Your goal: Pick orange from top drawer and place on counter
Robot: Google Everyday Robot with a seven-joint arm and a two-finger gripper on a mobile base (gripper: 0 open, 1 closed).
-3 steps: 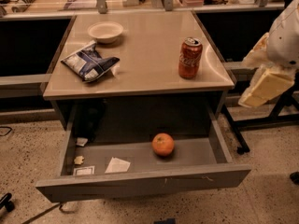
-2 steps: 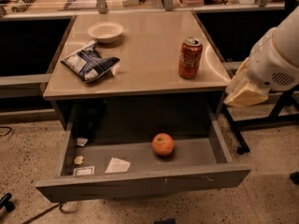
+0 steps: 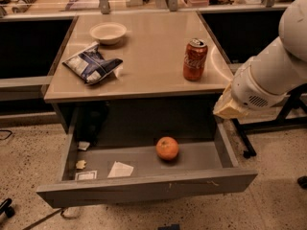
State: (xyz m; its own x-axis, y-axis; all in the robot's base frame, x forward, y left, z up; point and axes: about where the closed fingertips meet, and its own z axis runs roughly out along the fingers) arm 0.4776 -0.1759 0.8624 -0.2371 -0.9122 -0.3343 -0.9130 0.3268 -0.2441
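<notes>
The top drawer (image 3: 144,185) stands pulled fully out beneath the tabletop (image 3: 148,56), its long flat front panel nearest the camera and its floor open from above. The orange (image 3: 167,148) sits on the drawer floor right of centre, apart from all four walls, with bare grey metal around it on every side. Paper scraps (image 3: 120,169) lie toward the drawer's left end, well apart from the fruit. The pincer (image 3: 229,108), a beige block at the end of the thick white arm (image 3: 273,66), hangs just off the tabletop's front right corner, above the drawer's right side wall and higher than the orange; whether it is released or clenched cannot be told from here, and it carries nothing that shows. On the tabletop a red Coca-Cola can (image 3: 194,59) stands upright near the right edge, close to the arm. A blue and white snack bag (image 3: 92,63) lies near the left edge and a pale bowl (image 3: 108,32) sits behind it. The middle and front strip of the tabletop are bare.
</notes>
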